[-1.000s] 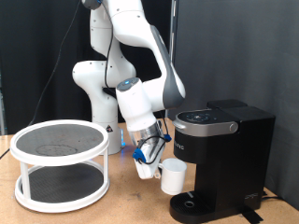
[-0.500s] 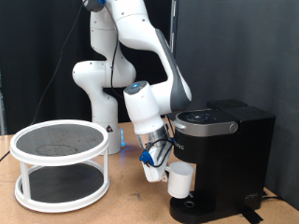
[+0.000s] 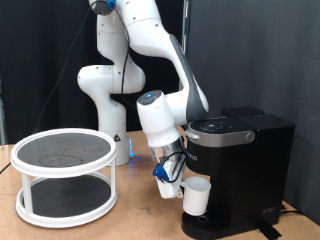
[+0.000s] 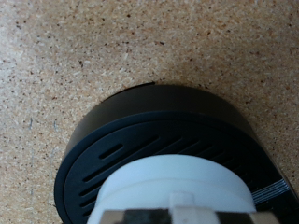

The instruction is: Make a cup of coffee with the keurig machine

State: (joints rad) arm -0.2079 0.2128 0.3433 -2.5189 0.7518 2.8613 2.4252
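Observation:
The white cup (image 3: 196,197) hangs just above the round drip tray (image 3: 203,223) of the black keurig machine (image 3: 240,165), under its brew head. My gripper (image 3: 172,180) is shut on the cup's handle side, at the exterior view's left of the machine. In the wrist view the cup's white body (image 4: 177,191) fills the lower part, with the slotted black drip tray (image 4: 112,149) right beneath it. The machine's lid is down.
A white two-tier round rack (image 3: 66,174) with dark mesh shelves stands at the exterior view's left on the cork-like table (image 3: 130,215). The robot's base (image 3: 100,95) stands behind. A black curtain forms the background.
My gripper has carried the cup to the exterior view's right and slightly down, from beside the machine to over the drip tray.

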